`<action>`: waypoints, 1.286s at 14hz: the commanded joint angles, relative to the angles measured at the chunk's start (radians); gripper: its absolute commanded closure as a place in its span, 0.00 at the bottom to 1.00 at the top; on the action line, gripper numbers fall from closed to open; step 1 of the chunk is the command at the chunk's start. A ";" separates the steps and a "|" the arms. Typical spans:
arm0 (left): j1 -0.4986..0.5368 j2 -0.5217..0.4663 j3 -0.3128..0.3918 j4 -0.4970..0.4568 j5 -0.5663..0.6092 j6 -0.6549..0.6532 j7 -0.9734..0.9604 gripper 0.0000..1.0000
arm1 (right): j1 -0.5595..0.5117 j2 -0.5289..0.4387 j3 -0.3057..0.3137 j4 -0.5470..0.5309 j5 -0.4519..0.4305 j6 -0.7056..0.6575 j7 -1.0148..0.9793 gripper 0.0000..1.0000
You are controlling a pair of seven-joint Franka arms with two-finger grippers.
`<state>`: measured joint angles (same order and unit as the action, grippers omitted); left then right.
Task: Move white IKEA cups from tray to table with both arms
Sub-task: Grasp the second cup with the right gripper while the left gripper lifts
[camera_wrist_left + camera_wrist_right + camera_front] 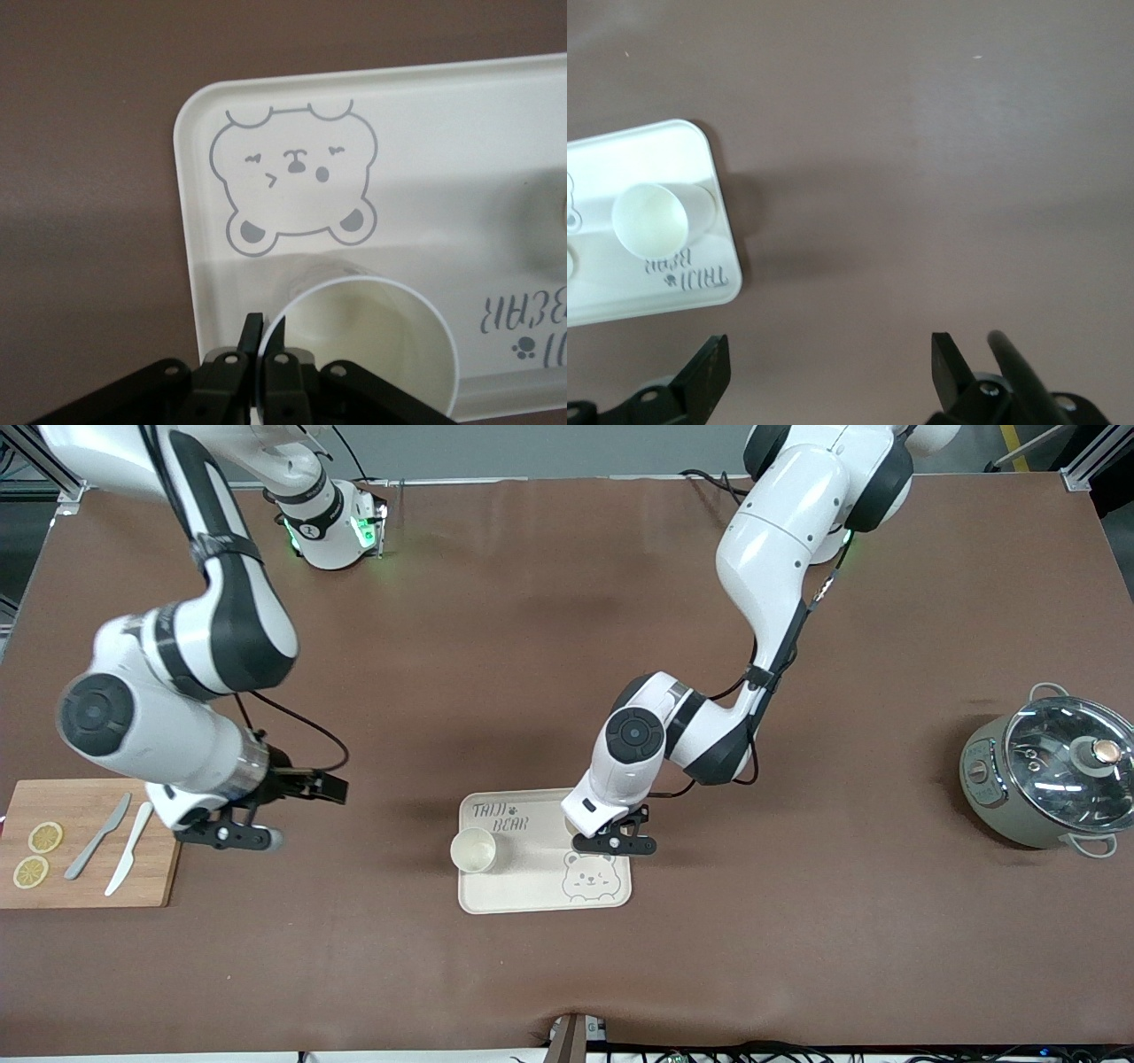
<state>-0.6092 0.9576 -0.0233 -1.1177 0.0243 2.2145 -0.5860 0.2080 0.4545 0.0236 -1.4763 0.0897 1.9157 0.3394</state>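
Observation:
A cream tray (532,895) printed with a bear lies mid-table. One white IKEA cup (474,850) (651,220) stands upright on the tray's end toward the right arm. A second white cup (372,345) sits at the tray's other end, by the bear print (292,181), and is mostly hidden under the left arm in the front view. My left gripper (614,841) (264,329) is shut on this cup's rim, one finger inside and one outside. My right gripper (232,835) (831,354) hangs open over bare table between the tray and the cutting board, holding nothing.
A wooden cutting board (151,886) with two lemon slices (44,837) and two knives (99,835) lies at the right arm's end. A grey-green pot with a glass lid (1050,771) stands at the left arm's end.

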 commanded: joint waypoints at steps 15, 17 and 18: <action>0.311 -0.970 0.002 -1.037 0.003 -0.046 0.514 1.00 | 0.192 0.388 -0.019 0.251 -0.070 0.244 0.279 0.00; 0.333 -0.993 0.002 -1.210 0.003 0.157 0.534 1.00 | 0.195 0.404 -0.019 0.251 -0.087 0.249 0.288 0.00; 0.341 -0.985 0.002 -1.279 0.003 0.266 0.540 1.00 | 0.203 0.409 -0.018 0.252 -0.087 0.252 0.288 0.00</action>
<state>-0.2848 0.0444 -0.0107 -2.1724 0.0249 2.2763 -0.0637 0.3937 0.8333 0.0154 -1.2643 0.0226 2.1679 0.6012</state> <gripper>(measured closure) 0.965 0.000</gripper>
